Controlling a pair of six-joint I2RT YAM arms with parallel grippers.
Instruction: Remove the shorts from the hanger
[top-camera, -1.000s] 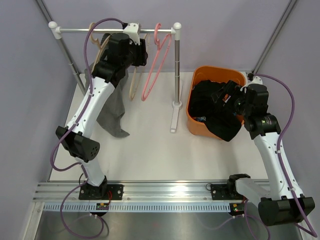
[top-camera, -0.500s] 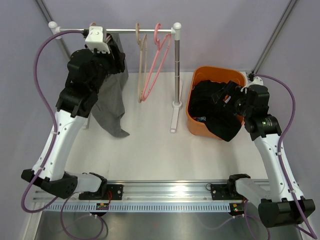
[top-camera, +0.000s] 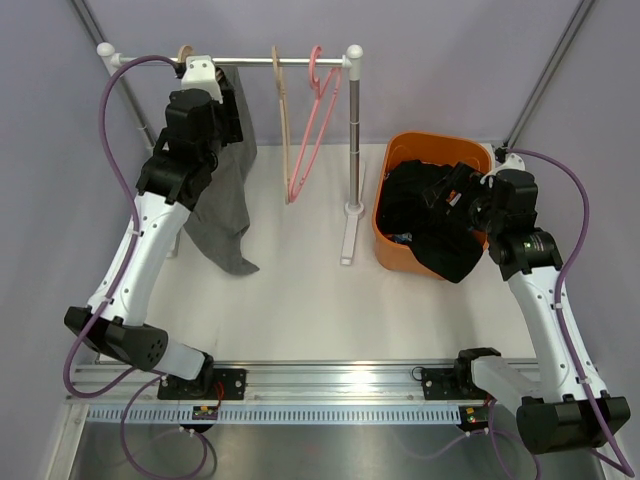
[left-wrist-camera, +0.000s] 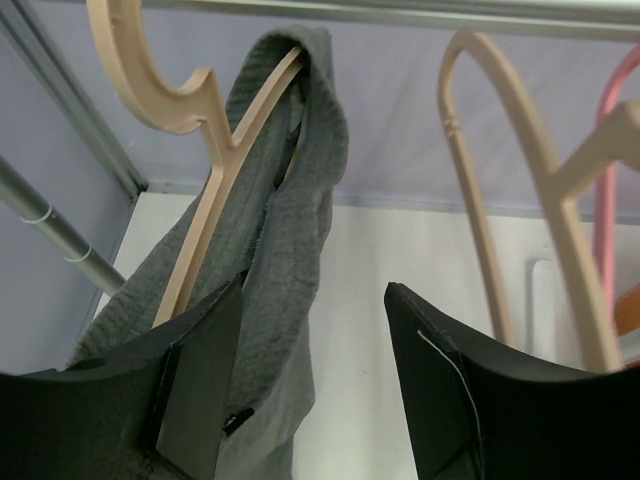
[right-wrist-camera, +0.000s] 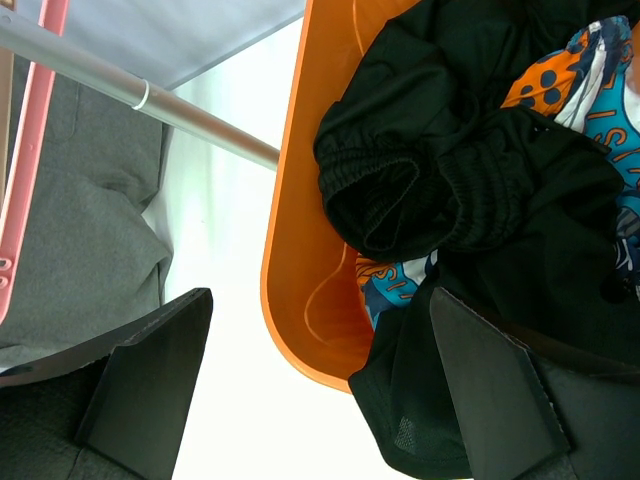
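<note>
Hanging over a beige hanger (left-wrist-camera: 215, 170) at the left end of the rail (top-camera: 262, 60), the grey shorts (left-wrist-camera: 290, 250) were just beside the left fingers (left-wrist-camera: 200, 380), which stood spread and pinched nothing. The right fingers (right-wrist-camera: 150, 390), spread wide and empty, hovered above the orange bin (right-wrist-camera: 285, 250) on the tabletop (top-camera: 300, 300), where the black shorts (right-wrist-camera: 480, 190) and printed shorts (right-wrist-camera: 590, 90) lay heaped

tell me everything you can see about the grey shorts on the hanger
The plain grey soft fabric shorts hang draped over a beige plastic hanger at the left end of the metal rail, folded at the top, the lower end hanging towards the white table. The left end effector is open just below the fold.
</note>
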